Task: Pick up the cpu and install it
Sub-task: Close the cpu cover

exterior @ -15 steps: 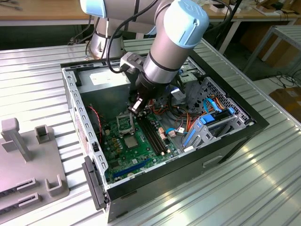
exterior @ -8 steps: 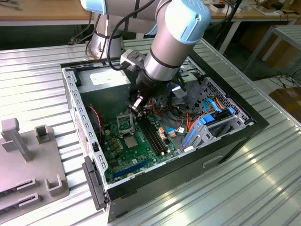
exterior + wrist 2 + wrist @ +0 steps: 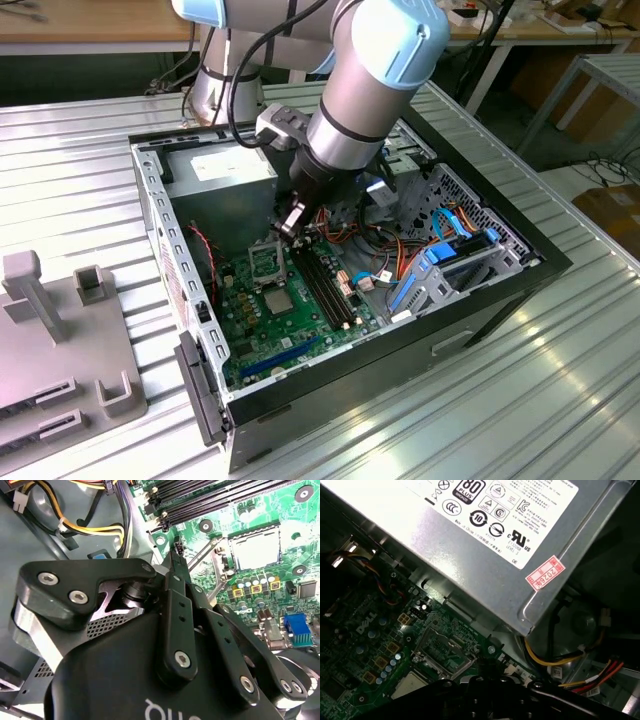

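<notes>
Far left in the exterior view, a grey fixture block [image 3: 60,340] with upright posts lies on the ribbed metal table [image 3: 560,380]. Just right of it stands the open computer case [image 3: 190,330], with the green motherboard [image 3: 265,330] flat inside it. At the far left corner of the case I see the grey power-supply box [image 3: 230,165], and its labelled side runs across the first wrist view [image 3: 485,545].

The cpu [image 3: 275,298] sits on the motherboard near the middle of the case. It lies flat in its socket with the silver top up. The socket's metal frame [image 3: 262,262] is swung open and lies on the far side of it, towards the power supply. In the second wrist view the cpu [image 3: 255,550] is well apart from the fingertips. In the first wrist view the cpu [image 3: 412,685] shows beside the open frame [image 3: 442,650].

The gripper [image 3: 290,225] hangs just right of the frame, above the far end of the long black memory slots [image 3: 325,285]. In the second wrist view the gripper [image 3: 175,560] narrows to one point. Its black fingers [image 3: 172,587] look pressed together with nothing between them, as far as I can judge.

Right of the arm are bundled cables [image 3: 400,255], then blue-trimmed drive brackets [image 3: 440,270] against the case's right wall.
</notes>
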`<state>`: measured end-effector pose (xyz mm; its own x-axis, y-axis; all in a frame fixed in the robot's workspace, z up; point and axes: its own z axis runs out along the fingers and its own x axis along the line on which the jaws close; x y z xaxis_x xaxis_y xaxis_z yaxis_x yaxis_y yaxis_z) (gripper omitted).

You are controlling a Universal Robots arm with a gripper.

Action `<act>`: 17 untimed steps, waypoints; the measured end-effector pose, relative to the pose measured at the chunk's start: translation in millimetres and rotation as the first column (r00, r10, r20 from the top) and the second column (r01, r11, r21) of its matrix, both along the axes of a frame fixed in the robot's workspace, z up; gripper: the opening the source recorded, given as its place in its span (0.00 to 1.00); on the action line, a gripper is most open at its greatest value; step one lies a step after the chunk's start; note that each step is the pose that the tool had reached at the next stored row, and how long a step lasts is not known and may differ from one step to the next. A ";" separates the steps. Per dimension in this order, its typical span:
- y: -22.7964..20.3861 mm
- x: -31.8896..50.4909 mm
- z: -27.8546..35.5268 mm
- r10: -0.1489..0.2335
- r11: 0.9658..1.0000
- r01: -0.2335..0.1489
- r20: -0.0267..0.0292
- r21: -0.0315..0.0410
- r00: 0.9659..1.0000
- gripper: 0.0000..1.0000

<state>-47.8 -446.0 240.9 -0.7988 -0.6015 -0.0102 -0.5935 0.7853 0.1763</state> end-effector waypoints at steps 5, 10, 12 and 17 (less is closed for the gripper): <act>-4.8 -0.5 0.1 0.005 1.000 -0.005 0.000 0.000 1.000 0.11; -7.1 -0.6 1.6 0.012 1.000 -0.012 0.000 0.000 1.000 0.11; -8.0 -0.6 3.0 0.014 1.000 -0.014 0.000 0.000 1.000 0.11; -8.6 -0.6 3.7 0.018 1.000 -0.018 0.000 0.001 1.000 0.11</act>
